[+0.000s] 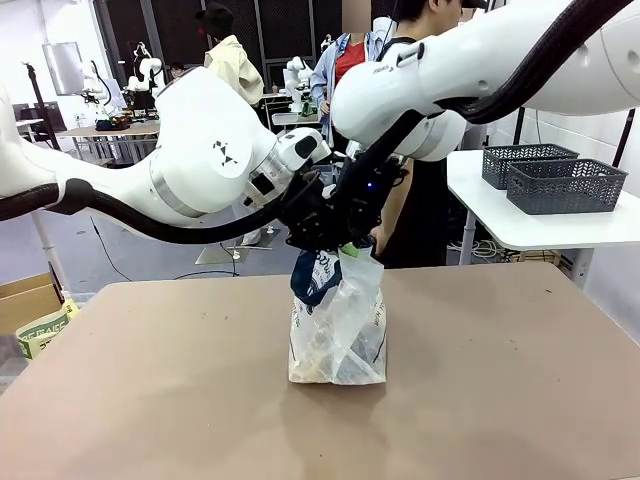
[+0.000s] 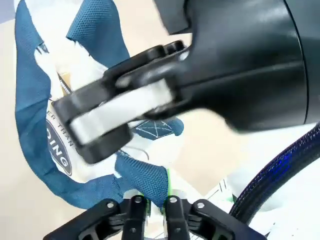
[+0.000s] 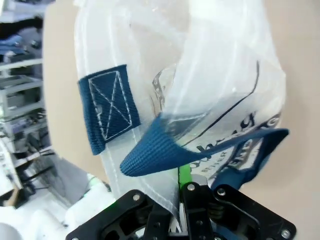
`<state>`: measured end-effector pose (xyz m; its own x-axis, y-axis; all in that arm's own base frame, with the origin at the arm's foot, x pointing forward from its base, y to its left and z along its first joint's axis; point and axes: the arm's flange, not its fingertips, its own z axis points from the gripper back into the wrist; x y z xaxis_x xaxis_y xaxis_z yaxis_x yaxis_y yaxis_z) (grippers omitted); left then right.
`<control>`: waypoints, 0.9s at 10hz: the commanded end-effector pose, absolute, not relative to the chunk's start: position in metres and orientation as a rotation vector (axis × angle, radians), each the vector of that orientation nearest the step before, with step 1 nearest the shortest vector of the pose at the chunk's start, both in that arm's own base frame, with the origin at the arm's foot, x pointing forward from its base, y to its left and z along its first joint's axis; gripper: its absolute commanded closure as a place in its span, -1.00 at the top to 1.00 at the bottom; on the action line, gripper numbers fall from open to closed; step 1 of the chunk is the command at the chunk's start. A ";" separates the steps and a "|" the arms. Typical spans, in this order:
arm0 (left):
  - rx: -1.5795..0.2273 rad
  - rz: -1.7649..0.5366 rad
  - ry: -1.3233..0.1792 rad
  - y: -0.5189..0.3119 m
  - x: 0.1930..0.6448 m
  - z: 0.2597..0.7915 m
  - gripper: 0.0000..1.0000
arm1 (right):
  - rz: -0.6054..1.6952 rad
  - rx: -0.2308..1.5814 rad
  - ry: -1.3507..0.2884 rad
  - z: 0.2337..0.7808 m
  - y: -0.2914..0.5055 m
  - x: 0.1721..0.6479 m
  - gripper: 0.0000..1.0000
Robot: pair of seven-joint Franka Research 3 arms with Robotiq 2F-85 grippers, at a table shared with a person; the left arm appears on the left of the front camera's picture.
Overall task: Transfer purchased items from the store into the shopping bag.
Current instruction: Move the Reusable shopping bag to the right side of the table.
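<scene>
The shopping bag (image 1: 338, 325), clear plastic with navy straps, stands upright mid-table. Both grippers meet at its top. My left gripper (image 1: 322, 248) comes in from the left; in its wrist view it (image 2: 155, 202) is shut on a navy strap (image 2: 142, 177) at the bag's rim. My right gripper (image 1: 352, 245) is shut on the bag's opposite edge (image 3: 170, 150), beside another strap (image 3: 150, 150). Purchased items (image 1: 322, 362) show dimly as tan shapes at the bag's bottom. A dark grey mesh basket (image 1: 565, 185) sits on the side table at the right.
A second mesh basket (image 1: 520, 160) stands behind the first on the white side table (image 1: 540, 228). A person (image 1: 400, 150) stands just beyond the table's far edge, behind the arms. The brown tabletop (image 1: 150, 380) lies bare around the bag. A cardboard box (image 1: 25, 300) sits on the floor at left.
</scene>
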<state>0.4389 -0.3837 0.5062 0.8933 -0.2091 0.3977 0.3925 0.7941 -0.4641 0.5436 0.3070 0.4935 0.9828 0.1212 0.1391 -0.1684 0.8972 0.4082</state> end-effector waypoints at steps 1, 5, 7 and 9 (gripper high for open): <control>-0.588 -0.316 -0.357 -0.377 0.432 0.504 -1.00 | 0.112 0.527 -0.125 0.487 0.286 0.533 -1.00; -0.553 -0.306 -0.358 -0.365 0.430 0.507 -1.00 | 0.099 0.570 -0.145 0.490 0.271 0.527 -1.00; -0.545 -0.302 -0.369 -0.361 0.429 0.511 -1.00 | 0.090 0.570 -0.144 0.492 0.270 0.526 -1.00; -0.550 -0.303 -0.382 -0.360 0.430 0.515 -1.00 | 0.084 0.563 -0.129 0.490 0.275 0.527 -1.00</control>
<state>0.4326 -0.3662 0.5127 0.8913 -0.1880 0.4125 0.3799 0.8064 -0.4532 0.5316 0.2749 0.4971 0.9895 0.0509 0.1353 -0.1132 0.8550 0.5062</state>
